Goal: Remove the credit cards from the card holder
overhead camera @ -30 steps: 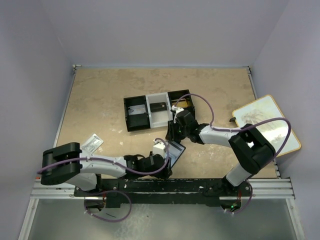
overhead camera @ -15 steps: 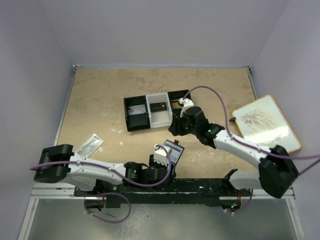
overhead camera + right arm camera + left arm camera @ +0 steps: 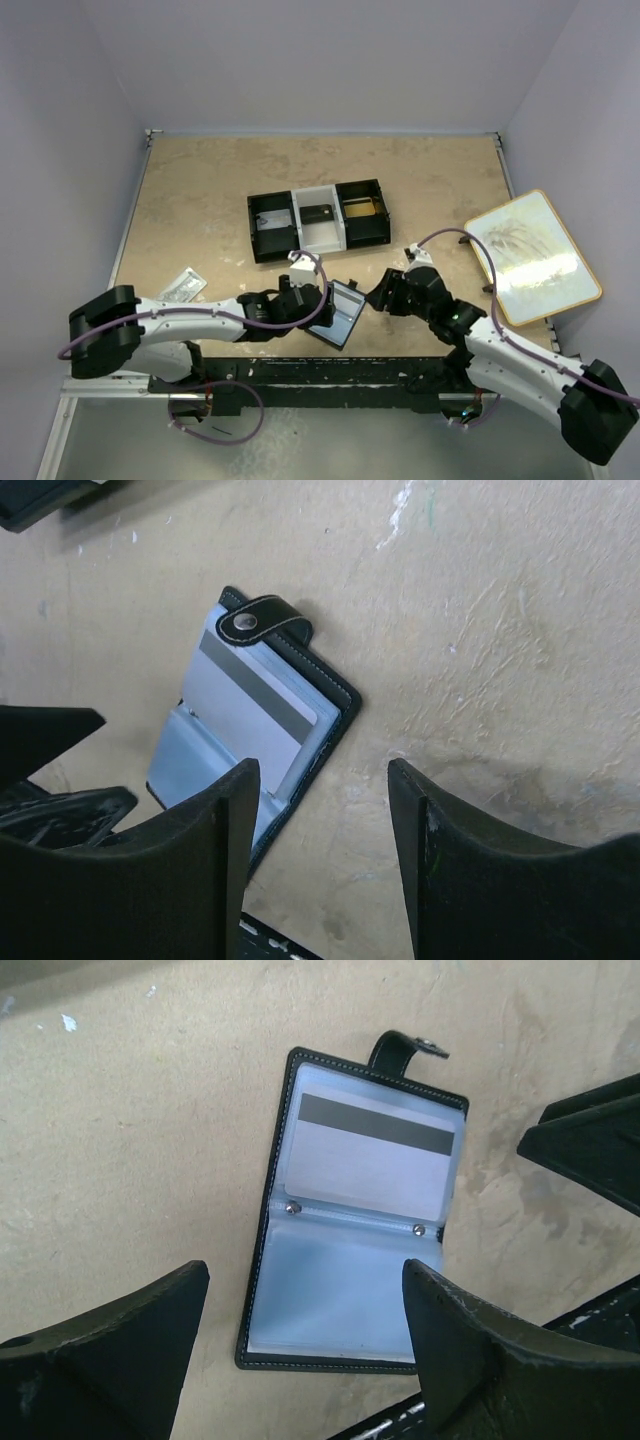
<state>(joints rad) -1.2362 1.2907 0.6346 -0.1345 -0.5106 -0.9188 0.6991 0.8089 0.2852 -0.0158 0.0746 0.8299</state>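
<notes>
The card holder (image 3: 338, 312) lies open and flat near the table's front edge, showing its pale-blue sleeves. It shows in the left wrist view (image 3: 345, 1290) and in the right wrist view (image 3: 190, 770). A pale card with a grey stripe (image 3: 372, 1155) sits in its far sleeve, also seen from the right wrist (image 3: 250, 705). A dark card (image 3: 319, 214) and a gold card (image 3: 360, 208) lie in the tray (image 3: 270, 245). My left gripper (image 3: 312, 298) (image 3: 303, 1280) is open and empty over the holder's left side. My right gripper (image 3: 384, 293) (image 3: 322, 780) is open and empty just right of it.
A white printed packet (image 3: 181, 287) lies at the front left. A wood-framed board (image 3: 530, 255) lies at the right edge. The arms' rail (image 3: 320, 370) runs just in front of the holder. The right gripper's black fingers (image 3: 590, 1140) show in the left wrist view.
My right gripper has drawn back from the tray to the holder's right side. My left gripper has moved from the holder's near edge up to its left side. The holder now lies flat and open.
</notes>
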